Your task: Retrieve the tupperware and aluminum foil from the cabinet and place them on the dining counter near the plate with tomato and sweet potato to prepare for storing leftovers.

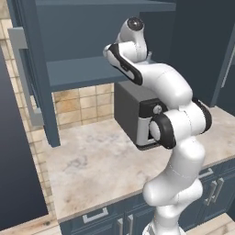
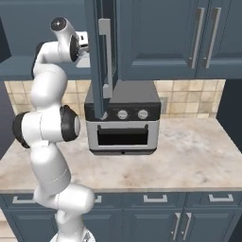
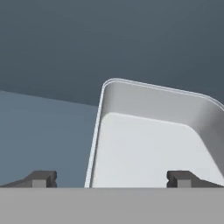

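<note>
we see gripper point(image 3: 111, 178) inside cabinet point(image 1: 82, 73), fingers spread wide, holding nothing; tupperware point(image 3: 148, 144) on cabinet shelf just ahead, its left rim between fingertips; toaster oven point(image 2: 123, 120) on wall counter below

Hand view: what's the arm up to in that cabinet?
The arm is reaching into the open cabinet above the wall counter. On the hand view the gripper is open, one fingertip either side of the tupperware's near left rim, so the container sits on the shelf, not yet grasped. A toaster oven stands on the counter below.
</note>
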You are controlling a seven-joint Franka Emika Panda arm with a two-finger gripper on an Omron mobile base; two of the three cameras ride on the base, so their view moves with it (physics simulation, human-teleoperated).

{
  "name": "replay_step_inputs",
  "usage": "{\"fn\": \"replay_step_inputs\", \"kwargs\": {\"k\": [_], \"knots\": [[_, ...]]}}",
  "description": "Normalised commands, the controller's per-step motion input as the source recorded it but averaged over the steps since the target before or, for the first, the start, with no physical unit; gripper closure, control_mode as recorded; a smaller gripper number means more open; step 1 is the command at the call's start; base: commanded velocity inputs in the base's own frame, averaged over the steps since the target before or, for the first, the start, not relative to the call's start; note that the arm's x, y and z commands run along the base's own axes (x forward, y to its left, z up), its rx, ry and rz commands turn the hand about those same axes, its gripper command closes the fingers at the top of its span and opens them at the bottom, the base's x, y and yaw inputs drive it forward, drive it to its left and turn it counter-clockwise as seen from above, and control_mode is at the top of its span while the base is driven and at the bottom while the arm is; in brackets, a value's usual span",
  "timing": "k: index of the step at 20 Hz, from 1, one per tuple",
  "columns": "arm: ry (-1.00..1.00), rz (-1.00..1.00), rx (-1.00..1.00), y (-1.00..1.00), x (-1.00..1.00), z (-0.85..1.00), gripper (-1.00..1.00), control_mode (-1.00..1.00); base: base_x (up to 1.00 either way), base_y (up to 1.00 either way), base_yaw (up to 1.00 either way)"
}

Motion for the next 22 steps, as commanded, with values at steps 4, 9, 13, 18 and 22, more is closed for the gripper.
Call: {"fn": "replay_step_inputs", "kwargs": {"k": [4, 9, 13, 18, 22], "knots": [[0.04, 0.00, 0.00, 0.01, 0.59, -0.30, 1.00, -1.00, 0.00, 0.00, 0.00], [0.03, -0.02, 0.00, 0.00, 0.36, -0.37, 1.00, -1.00, 0.00, 0.00, 0.00], [0.03, -0.10, 0.00, 0.00, 0.01, -0.48, 1.00, -1.00, 0.00, 0.00, 0.00], [0.00, -0.15, -0.01, 0.00, -0.06, -0.53, 1.00, -1.00, 0.00, 0.00, 0.00], [-0.02, -0.16, -0.03, 0.00, -0.24, -0.37, 1.00, -1.00, 0.00, 0.00, 0.00]]}}
